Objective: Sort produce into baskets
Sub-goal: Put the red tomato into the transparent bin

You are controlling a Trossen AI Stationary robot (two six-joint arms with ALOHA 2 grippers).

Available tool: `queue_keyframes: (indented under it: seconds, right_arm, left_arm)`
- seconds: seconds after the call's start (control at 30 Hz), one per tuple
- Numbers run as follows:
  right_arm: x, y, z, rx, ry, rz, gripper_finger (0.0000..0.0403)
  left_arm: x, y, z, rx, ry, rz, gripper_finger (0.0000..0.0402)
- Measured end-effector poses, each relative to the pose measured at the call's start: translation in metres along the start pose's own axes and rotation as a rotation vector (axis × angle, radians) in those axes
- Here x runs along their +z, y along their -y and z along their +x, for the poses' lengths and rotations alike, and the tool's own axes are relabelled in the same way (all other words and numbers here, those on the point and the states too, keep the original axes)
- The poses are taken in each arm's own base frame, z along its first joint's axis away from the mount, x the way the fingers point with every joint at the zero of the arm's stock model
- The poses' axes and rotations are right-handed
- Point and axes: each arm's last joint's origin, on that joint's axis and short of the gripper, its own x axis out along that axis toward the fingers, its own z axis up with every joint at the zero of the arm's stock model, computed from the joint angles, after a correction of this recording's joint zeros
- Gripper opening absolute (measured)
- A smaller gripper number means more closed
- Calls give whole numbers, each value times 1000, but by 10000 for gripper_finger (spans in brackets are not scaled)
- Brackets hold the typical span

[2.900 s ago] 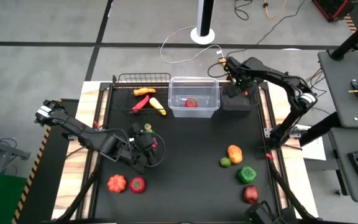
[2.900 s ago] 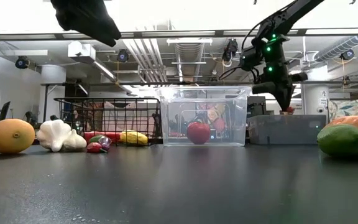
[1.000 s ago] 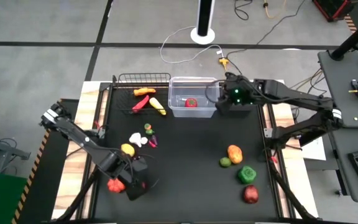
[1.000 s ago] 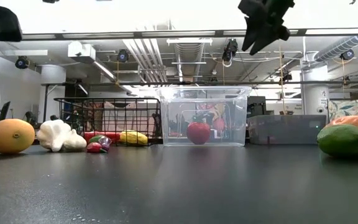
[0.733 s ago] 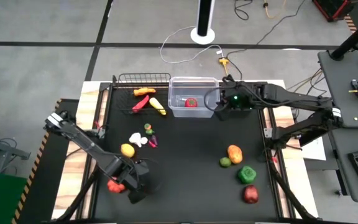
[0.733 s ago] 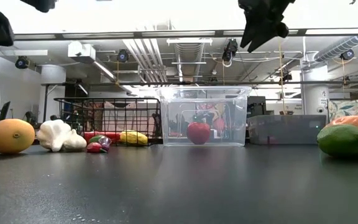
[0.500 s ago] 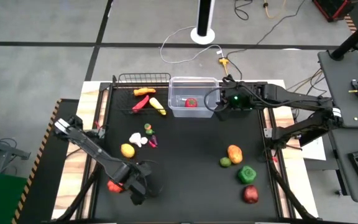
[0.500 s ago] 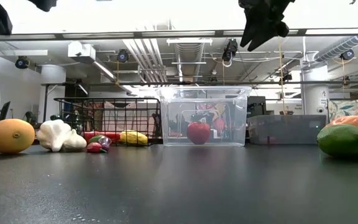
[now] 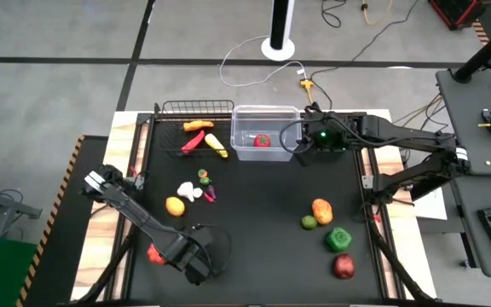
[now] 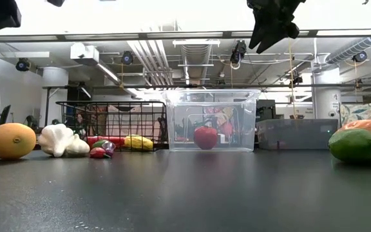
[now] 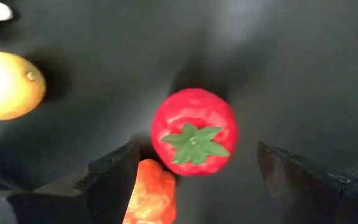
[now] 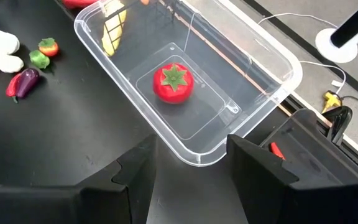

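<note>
A robotics lab: exposed ceiling pipes (image 10: pixel 172 55), floor cables (image 9: pixel 254 68) and a keyboard desk (image 9: pixel 476 119).

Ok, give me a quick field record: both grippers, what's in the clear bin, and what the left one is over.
left gripper: open, above a red tomato on the mat, near the table's front left
beside that tomato: orange pumpkin
right gripper: open, empty, over the near edge of the clear bin
clear bin contents: one tomato
wire basket: holds several long pieces

Grey floor (image 9: pixel 58 94) with dark stripes; ceiling pipes (image 10: pixel 192 55) overhead.
</note>
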Motion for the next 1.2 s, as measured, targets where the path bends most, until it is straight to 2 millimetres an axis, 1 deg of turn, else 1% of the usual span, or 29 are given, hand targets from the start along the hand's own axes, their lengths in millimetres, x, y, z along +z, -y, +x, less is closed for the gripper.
queue_keyframes:
  seconds: [0.07,0.23,0.6,0.77,0.93,1.2]
  right_arm:
    - [0,0,0,0,0,0,185]
    - [0,0,0,0,0,0,185]
    - [-1,0,1,7,-8,2,185]
    - [-1,0,1,7,-7,2,185]
    - [-1,0,1,7,-7,3,185]
    - [-1,0,1,7,-8,3,185]
  left_arm:
    - [0,0,1,2,-1,-8,307]
    - [-1,-1,12,-2,-8,-29,307]
    - [-3,0,21,-23,-40,-90,308]
    - [-5,1,26,-37,-53,-104,322]
    - [-5,0,26,-34,-55,-110,338]
    - [-6,-2,31,-18,-52,-110,343]
